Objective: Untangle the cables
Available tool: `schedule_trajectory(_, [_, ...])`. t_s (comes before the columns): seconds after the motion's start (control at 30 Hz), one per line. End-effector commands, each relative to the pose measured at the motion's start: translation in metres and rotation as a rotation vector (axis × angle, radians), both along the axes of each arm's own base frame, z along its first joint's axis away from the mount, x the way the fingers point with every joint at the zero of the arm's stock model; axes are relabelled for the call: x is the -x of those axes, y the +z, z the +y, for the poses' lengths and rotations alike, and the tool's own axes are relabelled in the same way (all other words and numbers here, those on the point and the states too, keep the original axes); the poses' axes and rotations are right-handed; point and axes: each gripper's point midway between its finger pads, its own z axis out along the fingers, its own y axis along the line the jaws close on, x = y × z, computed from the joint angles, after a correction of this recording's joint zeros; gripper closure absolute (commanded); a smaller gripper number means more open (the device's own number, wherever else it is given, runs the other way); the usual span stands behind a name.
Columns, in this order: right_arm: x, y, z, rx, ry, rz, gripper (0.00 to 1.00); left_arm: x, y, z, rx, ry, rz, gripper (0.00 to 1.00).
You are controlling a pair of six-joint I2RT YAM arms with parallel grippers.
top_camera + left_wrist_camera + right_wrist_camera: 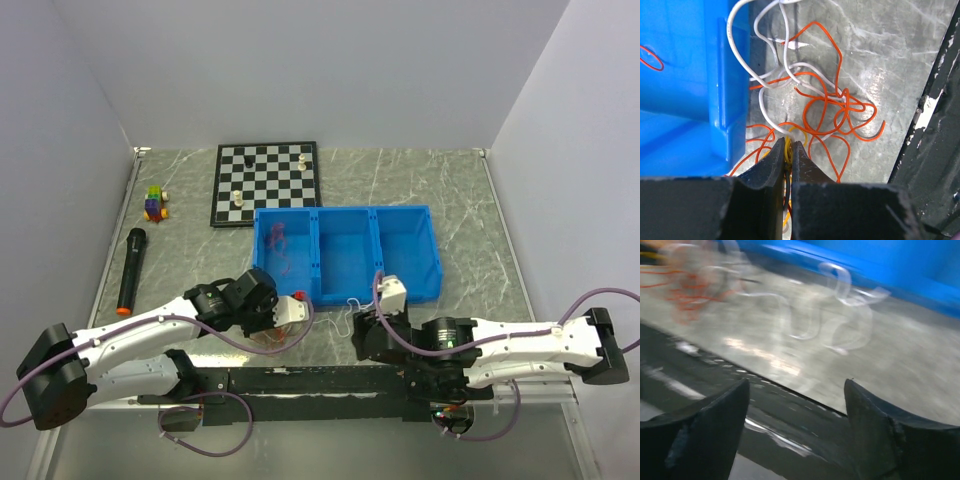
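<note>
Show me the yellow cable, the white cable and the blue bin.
yellow cable (787, 148), left wrist view, bit pinched between the fingers (771, 167)
white cable (761, 107), left wrist view, stretch beside the bin
blue bin (732, 100), left wrist view, outer corner

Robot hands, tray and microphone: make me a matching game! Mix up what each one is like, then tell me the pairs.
1 left hand
2 right hand
3 tray
4 microphone

A blue
B open, empty
C black, orange tip
D shut on yellow cable

Pairs: 1-D, 2-B, 3-A, 4-C
</note>
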Motion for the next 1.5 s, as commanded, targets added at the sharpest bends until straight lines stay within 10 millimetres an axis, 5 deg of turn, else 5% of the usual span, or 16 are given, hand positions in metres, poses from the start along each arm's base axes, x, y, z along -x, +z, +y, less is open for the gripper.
schedule_trajectory(0.0, [0.0, 0.021, 0.064, -0.178, 0.208, -0.08, 0.15, 0.001, 0.007, -0.004, 0.019, -0.018, 0.0, 0.93])
schedule_trajectory(0.33, [-0.03, -0.034, 0.106, -0.064, 0.357, -0.095, 0.22, 0.001, 0.002, 0.002, 0.013, -0.009, -0.006, 0.93])
schedule_trajectory(0.53, [-0.045, -0.044, 0.126, -0.018, 0.405, -0.15, 0.29, -0.002, 0.001, 0.005, 0.001, -0.006, -0.029, 0.93])
schedule_trajectory(0.83, [-0.065, -0.056, 0.127, -0.051, 0.373, -0.26, 0.33, 0.011, -0.013, 0.017, -0.003, 0.023, 0.015, 0.92])
schedule_trajectory(1.1, [-0.066, -0.09, 0.124, -0.026, 0.366, -0.172, 0.39, 0.008, -0.01, 0.015, -0.004, 0.019, 0.008, 0.92])
schedule_trajectory(1.27, [-0.063, -0.104, 0.119, -0.026, 0.342, -0.13, 0.52, 0.01, -0.014, 0.018, -0.017, 0.021, 0.015, 0.92])
schedule_trajectory(1.47, [-0.056, -0.099, 0.114, -0.072, 0.31, -0.089, 0.98, 0.01, -0.02, 0.023, -0.039, 0.026, 0.014, 0.92])
